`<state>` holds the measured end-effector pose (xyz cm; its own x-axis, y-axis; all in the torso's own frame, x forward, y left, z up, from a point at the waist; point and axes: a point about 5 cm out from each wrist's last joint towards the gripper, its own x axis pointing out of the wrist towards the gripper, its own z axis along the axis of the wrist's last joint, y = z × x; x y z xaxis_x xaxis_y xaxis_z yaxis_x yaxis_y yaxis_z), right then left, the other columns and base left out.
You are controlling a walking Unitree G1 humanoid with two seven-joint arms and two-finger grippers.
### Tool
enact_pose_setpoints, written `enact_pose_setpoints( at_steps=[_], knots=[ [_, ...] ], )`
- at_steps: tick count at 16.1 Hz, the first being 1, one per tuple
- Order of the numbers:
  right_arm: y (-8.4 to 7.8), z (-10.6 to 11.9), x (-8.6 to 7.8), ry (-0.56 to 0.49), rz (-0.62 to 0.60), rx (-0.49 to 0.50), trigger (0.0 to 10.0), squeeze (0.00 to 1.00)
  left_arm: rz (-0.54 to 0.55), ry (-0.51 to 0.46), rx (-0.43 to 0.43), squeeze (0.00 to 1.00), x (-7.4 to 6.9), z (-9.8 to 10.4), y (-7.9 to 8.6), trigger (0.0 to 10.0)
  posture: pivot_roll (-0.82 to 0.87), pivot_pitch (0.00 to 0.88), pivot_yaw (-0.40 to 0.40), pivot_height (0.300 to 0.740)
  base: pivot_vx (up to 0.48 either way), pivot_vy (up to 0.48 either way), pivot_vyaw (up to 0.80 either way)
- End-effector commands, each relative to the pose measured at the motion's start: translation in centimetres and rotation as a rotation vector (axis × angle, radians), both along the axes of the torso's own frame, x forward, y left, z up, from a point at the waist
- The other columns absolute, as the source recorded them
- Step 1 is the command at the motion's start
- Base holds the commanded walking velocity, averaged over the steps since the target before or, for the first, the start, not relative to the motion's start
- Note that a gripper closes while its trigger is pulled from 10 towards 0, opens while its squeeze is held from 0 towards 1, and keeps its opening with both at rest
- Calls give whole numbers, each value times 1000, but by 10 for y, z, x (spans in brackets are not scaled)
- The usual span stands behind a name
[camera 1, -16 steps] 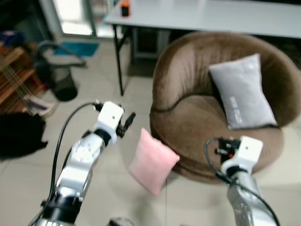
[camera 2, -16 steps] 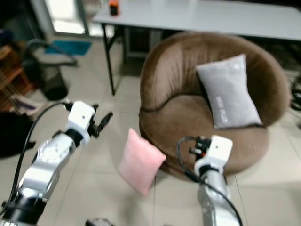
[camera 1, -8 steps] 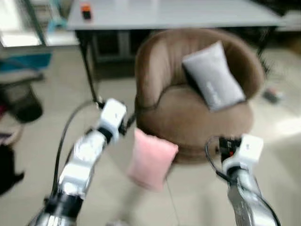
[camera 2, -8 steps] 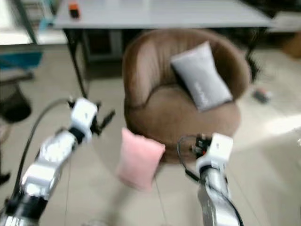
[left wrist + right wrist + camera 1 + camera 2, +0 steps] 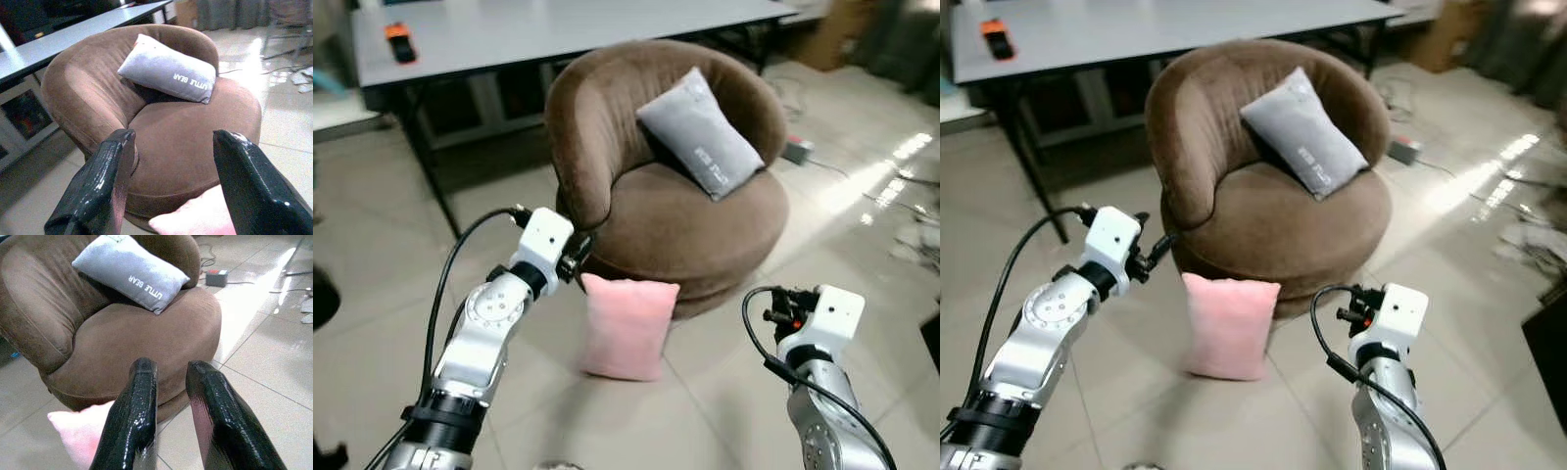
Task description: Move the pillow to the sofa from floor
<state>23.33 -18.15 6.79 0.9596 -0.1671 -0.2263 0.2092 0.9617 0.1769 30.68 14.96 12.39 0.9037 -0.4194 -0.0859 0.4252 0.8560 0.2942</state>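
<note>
My left gripper (image 5: 168,186) was spread and empty, my right gripper (image 5: 168,421) nearly pressed together, also empty. The pink pillow (image 5: 626,326) stood on the floor against the sofa (image 5: 675,230) base. Nothing grasped; pickup and placement remained.

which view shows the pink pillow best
The left eye view: the whole pink pillow stands on the floor against the brown sofa. The right eye view matches; each wrist view catches just a corner.

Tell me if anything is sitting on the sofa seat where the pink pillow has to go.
Only a grey pillow, propped against the sofa's backrest toward the rear. The front of the seat cushion is bare, and the pink pillow leans against the sofa's base on the floor.
</note>
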Motion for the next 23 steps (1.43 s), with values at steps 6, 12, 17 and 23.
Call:
enact_pose_setpoints(
  at_steps=[6,12,17,23],
  knots=[
    [-11,9,-2,-16,77,-143,10000,0,38,50,-37,0,-7,-15,-2,10000,48,26,-28,740,0,447,-216],
    [-54,18,-7,1,93,-249,10000,0,146,86,-60,0,-26,-30,11,10000,59,26,-84,740,0,448,0],
    [-37,15,-10,-6,74,-185,10000,0,150,83,-45,0,-25,-27,16,10000,63,23,-71,740,0,459,-480],
    [-32,13,-24,-8,-7,-140,10000,0,97,66,-37,0,-11,-20,7,10000,45,16,-39,740,0,467,-800]
  ],
)
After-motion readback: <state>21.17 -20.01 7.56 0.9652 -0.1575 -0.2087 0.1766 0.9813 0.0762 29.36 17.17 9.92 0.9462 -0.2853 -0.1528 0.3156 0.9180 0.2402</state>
